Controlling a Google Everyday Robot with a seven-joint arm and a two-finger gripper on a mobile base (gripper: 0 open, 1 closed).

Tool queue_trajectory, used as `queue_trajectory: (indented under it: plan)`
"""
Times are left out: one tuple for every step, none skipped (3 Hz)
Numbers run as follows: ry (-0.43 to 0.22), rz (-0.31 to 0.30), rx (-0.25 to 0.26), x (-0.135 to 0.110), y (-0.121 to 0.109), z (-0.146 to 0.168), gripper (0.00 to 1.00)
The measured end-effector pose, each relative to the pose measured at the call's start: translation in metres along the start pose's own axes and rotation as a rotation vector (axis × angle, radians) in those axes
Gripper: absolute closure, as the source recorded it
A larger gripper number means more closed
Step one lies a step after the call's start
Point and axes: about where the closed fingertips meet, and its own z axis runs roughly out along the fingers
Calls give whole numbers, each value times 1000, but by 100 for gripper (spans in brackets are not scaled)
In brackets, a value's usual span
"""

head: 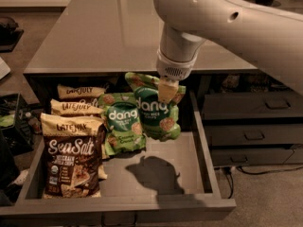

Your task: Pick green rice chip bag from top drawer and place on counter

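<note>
- Pincer (166, 90) is clamped tight on the top edge of the green rice chip bag (156, 115), which hangs with its lower part still inside the top drawer (209, 174).
- Second green bag (121, 126) sits at its 9 o'clock, inside the drawer.
- Bench (94, 37) lies at 12 o'clock.

White arm (246, 27), ribbed grey wrist (174, 70), tan gripper (166, 91) over top drawer (206, 169)

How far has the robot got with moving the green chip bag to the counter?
Done: the top drawer is open and the tool is shut on one green rice chip bag. In hand: the bag hangs above the drawer floor, casting a shadow there. Left: carry it to the counter and set it down.
</note>
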Motion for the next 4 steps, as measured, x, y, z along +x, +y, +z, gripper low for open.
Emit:
queue_trajectory:
  plan:
    - [8,8,93,2,-26,-39,100]
    - [19,8,217,4,-82,-98,100]
    - [10,-4,252,-1,-111,-119,100]
    - [-4,-7,265,-3,-113,-125,100]
